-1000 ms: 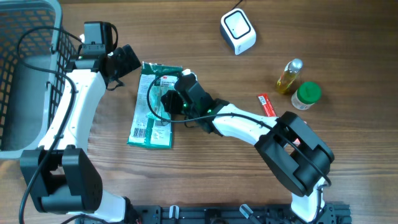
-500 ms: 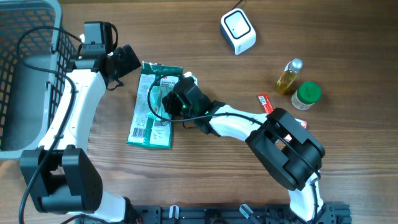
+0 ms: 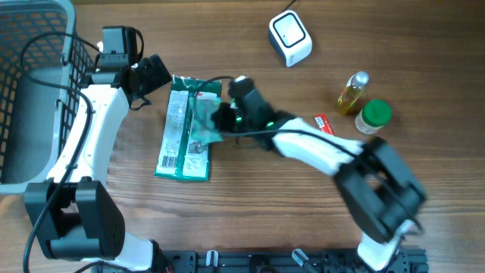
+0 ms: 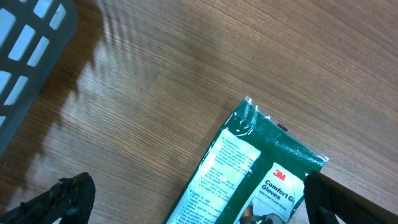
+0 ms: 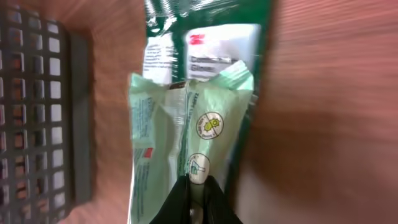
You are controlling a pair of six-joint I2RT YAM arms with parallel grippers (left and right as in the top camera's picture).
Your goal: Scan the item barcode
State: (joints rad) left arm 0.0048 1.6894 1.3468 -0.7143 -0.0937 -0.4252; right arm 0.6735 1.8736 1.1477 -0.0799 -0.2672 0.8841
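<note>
Right gripper (image 5: 196, 194): jaws pinched shut on edge of light green packet (image 5: 180, 124). Packet sits over dark green gloves pack (image 3: 182, 155); cannot tell if fully lifted off.

Left gripper (image 3: 151, 73): jaws wide apart, holds nothing, near top of gloves pack, beside basket (image 3: 30, 98).

Next job, my guess: carry packet to open table top, off to right.
- Pinch is thin, so go slow, no shaking.
- Barcode on packet not seen.
</note>
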